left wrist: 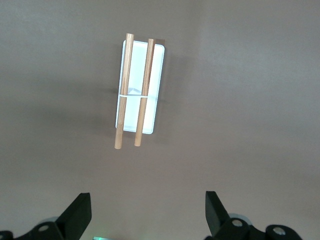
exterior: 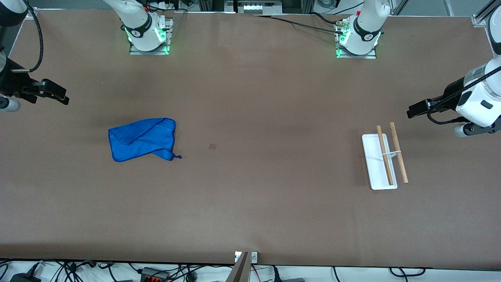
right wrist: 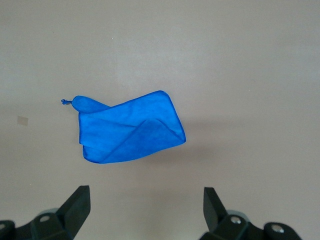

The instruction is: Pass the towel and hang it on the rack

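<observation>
Both arms wait at the frame's edges, jaws spread.
Towel (exterior: 143, 139) crumpled, seemingly folded, centre-left; rack (exterior: 383, 159) upright centre-right on the counter (exterior: 250, 196); left gripper (left wrist: 147, 215), right gripper (right wrist: 145, 212) empty.

The front view looks down from high across the whole surface (exterior: 250, 219), facing both bases. Each wrist view looks down closer: left shares the rack (exterior: 384, 159) (left wrist: 139, 90), right the towel (exterior: 143, 139) (right wrist: 127, 129).

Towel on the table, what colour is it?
The towel is bright blue, clearest in the right wrist view.
</observation>
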Robot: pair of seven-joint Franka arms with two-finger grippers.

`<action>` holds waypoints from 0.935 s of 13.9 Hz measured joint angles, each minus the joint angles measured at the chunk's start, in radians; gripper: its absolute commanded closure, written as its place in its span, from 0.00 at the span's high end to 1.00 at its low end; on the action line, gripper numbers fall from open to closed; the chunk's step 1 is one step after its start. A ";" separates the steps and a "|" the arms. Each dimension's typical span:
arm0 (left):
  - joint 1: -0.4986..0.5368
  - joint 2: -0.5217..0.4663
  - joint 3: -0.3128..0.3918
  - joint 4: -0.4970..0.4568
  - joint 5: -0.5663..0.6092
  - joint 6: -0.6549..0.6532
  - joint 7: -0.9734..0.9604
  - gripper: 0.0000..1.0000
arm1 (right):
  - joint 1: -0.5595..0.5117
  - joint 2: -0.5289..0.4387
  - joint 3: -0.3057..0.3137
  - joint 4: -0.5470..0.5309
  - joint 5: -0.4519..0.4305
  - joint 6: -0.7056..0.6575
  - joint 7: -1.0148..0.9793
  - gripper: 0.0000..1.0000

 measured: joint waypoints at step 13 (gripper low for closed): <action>0.001 0.000 0.001 0.000 0.000 0.000 0.000 1.00 | 0.000 0.070 0.000 -0.011 0.000 0.002 -0.014 1.00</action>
